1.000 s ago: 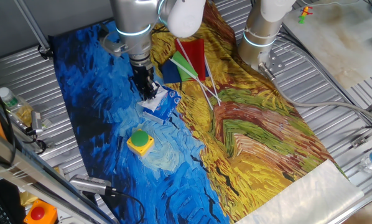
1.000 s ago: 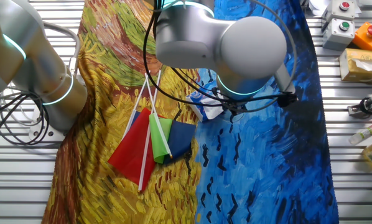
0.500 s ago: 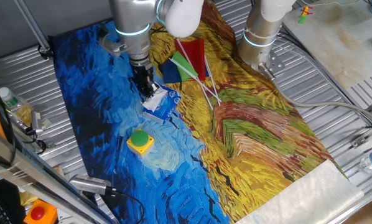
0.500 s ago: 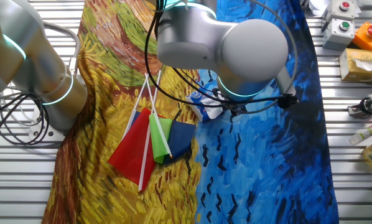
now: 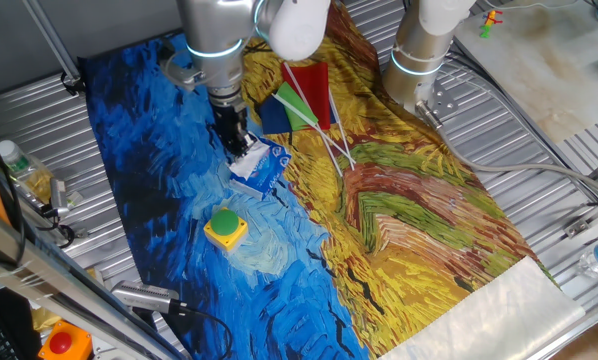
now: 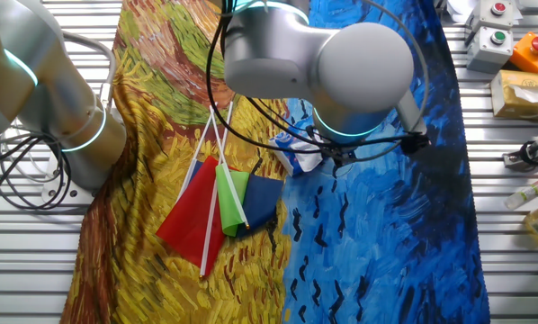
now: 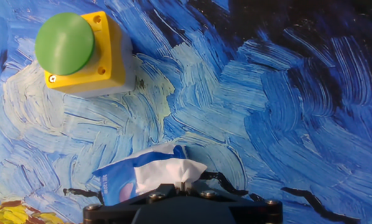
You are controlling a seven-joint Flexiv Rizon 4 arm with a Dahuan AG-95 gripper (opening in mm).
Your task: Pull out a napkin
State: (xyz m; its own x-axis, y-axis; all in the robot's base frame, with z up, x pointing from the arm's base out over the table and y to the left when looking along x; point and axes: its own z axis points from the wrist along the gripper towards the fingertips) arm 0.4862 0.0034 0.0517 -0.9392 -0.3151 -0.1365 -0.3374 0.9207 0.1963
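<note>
The small blue tissue packet (image 5: pixel 262 170) lies on the blue part of the painted cloth. The white creased napkin (image 5: pixel 246 155) sticks up out of its top. My gripper (image 5: pixel 239 146) points straight down onto it, and the fingers look closed on the top of the napkin. In the hand view the napkin (image 7: pixel 168 173) rises from the packet (image 7: pixel 113 181) into the nearly closed jaws of the gripper (image 7: pixel 182 185). In the other fixed view the arm hides part of the packet (image 6: pixel 288 143), and a bit of napkin (image 6: pixel 309 161) shows under the wrist.
A yellow box with a green button (image 5: pixel 225 227) sits just in front of the packet; it also shows in the hand view (image 7: pixel 80 53). Red, green and blue flags on white sticks (image 5: pixel 301 96) lie beside the packet. A second arm's base (image 5: pixel 424 55) stands behind.
</note>
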